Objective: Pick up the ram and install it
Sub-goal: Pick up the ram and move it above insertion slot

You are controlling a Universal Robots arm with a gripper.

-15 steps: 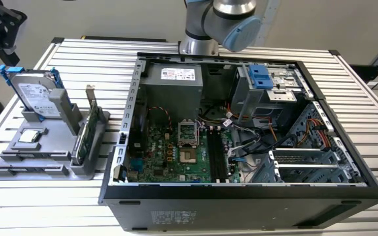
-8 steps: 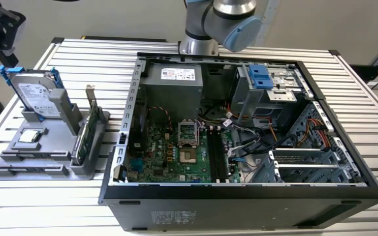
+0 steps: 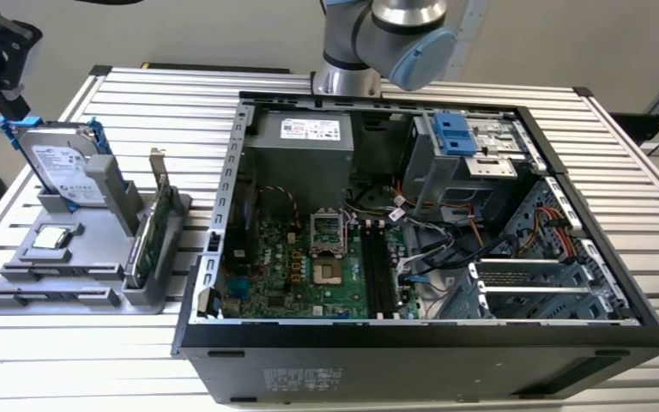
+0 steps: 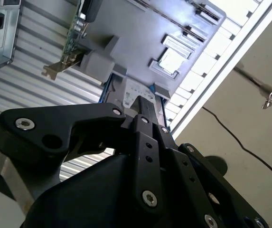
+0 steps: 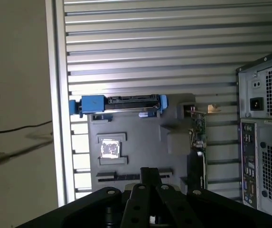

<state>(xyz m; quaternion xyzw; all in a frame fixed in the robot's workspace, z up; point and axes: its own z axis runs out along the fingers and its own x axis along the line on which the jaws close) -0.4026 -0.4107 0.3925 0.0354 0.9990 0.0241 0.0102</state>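
My gripper (image 5: 150, 171) hangs over the holder (image 5: 140, 137), its blocky black fingers drawn together with no gap showing and nothing between them. The holder is a matt grey moulded block with several pockets. Nearest to my fingers, a long narrow slot carries a thin dark strip. It is probably the ram (image 5: 119, 176) seen edge-on, though I cannot make out its colour. Beyond it a shiny square chip (image 5: 110, 148) lies flat in a square pocket. Further on, the silver drive (image 5: 121, 100) with blue rails stands on edge in its cradle. Along the holder's side a green card (image 5: 198, 137) with a metal bracket stands upright in a groove. The holder rests on a ribbed metal table (image 5: 150, 47). Just beside the holder lies the black case (image 3: 421, 348), open on top. Inside it are a green motherboard (image 3: 295, 275), a grey boxy power supply (image 3: 301, 150), long black memory slots (image 3: 377, 266) and loose wires.
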